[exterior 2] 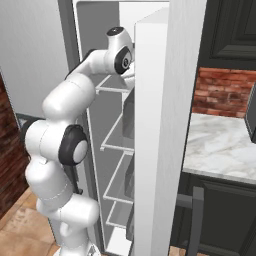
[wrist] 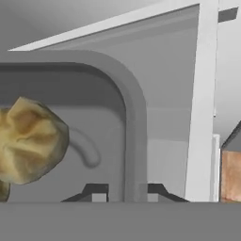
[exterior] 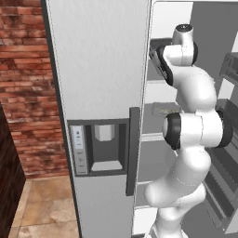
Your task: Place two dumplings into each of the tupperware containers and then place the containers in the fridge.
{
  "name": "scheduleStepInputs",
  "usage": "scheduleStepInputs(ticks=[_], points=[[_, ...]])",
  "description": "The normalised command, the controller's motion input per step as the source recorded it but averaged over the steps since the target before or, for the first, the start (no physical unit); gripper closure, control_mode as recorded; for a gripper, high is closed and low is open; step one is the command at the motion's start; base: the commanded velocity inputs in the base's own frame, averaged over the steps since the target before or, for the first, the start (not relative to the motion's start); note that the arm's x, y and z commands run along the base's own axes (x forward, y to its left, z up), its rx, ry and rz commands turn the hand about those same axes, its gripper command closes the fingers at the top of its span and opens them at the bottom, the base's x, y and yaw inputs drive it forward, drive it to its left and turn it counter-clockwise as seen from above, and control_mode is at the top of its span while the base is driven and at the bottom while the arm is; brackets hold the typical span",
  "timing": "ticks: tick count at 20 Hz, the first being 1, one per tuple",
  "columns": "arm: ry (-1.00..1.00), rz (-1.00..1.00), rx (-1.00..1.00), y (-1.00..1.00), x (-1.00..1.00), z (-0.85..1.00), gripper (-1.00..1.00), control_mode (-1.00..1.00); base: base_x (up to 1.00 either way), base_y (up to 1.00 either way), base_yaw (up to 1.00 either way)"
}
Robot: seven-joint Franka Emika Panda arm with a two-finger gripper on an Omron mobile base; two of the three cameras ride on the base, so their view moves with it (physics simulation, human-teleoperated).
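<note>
Red brick wall (exterior: 23,83) and tan floor tiles (exterior: 46,204) bound the scene at left in the left base view; in the right base view we note more brick behind a pale veined marble table (exterior 2: 220,145) over dark cabinets.

We record the fridge (exterior: 97,69) as the largest item: a smooth, flat, light-grey body with a dark vertical handle (exterior: 133,148) and a recessed dispenser panel (exterior: 100,146). Its right-hand door (exterior 2: 165,125) stands open, presenting a tall pale slab edge-on in the right base view. Inside, thin pale shelves (exterior 2: 117,145) are stacked one above another, with narrow gaps between them. The open door on one side and the closed door's edge on the other leave the arm a tight channel.

We see the white arm (exterior: 195,125), glossy with dark joints, folded upward and reaching into the upper part of the fridge. Its far end is hidden behind the door edge in both base views.

In the hand view, a grey tupperware container (wrist: 132,122) with a rounded corner and a broad flared rim sits on a pale fridge shelf. The gripper (wrist: 128,192) is open around that rim, one dark finger on each side of the wall. Inside the container lies a dumpling (wrist: 30,141), a crumpled tan-olive lump, cut off at the left edge; a second lump below it is barely visible.
</note>
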Motion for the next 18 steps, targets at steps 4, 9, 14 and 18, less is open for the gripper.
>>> scheduleStepInputs(ticks=[4, 9, 14, 18], points=[[-0.06, 0.0, 0.0, 0.0, 0.53, -0.09, 1.0, -1.0, 0.0, 0.0, 0.0], [-0.2, 0.0, 0.02, 0.0, 0.22, -0.05, -1.0, -1.0, 0.0, 0.0, 0.0], [-0.35, 0.0, 0.08, -0.1, -0.1, 0.03, -1.0, -1.0, 0.0, 0.0, 0.0], [-0.38, 0.0, 0.05, -0.07, -0.71, 0.12, -1.0, -1.0, 0.0, 0.0, 0.0]])
